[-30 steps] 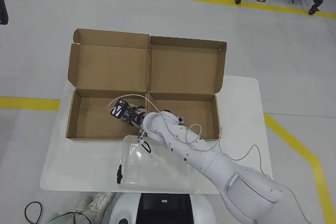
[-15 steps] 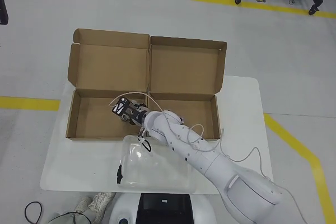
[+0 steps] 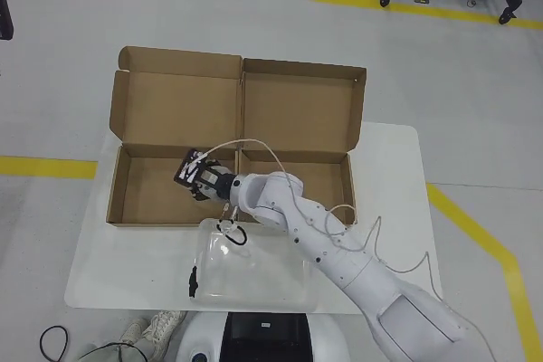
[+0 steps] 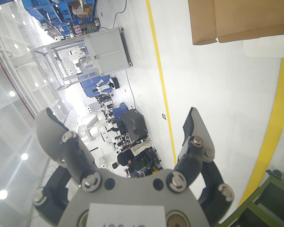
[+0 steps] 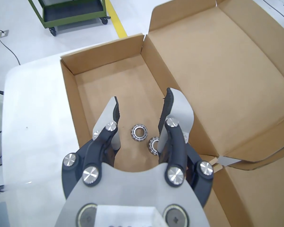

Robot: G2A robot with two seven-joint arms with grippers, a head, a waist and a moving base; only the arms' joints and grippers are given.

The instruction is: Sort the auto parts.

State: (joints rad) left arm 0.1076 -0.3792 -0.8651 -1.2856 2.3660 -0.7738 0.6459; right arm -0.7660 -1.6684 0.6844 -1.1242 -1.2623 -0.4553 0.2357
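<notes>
Cardboard makes up both open boxes on the white table (image 3: 389,181). The right gripper (image 5: 142,96) now hangs over the left box (image 3: 131,195), close to the wall it shares with the right box (image 3: 299,181). Over the last second the top view shows this gripper (image 3: 197,170) rising higher above the box floor, with only a small level shift, while the arm stretches out behind it. Its fingers are partly open with nothing between them.

Directly below, two steel bearings lie on the box floor: one bearing (image 5: 139,132) sits in the gap between the fingers, and the second bearing (image 5: 153,145) lies just beside it, partly hidden by one finger. From that, the drop into this box looks finished, and the arm is likely free to go back for another part.

Both bearings are small bright metal rings with ribbed roller cages around an open bore, resting flat and close together without clearly touching. Hard and round, they could roll if nudged.

Nearer the robot, a clear plastic tray (image 3: 253,271) has a small black piece (image 3: 192,281) at its left edge. The left gripper (image 4: 119,112) is spread and also empty, pointing away toward the room.
</notes>
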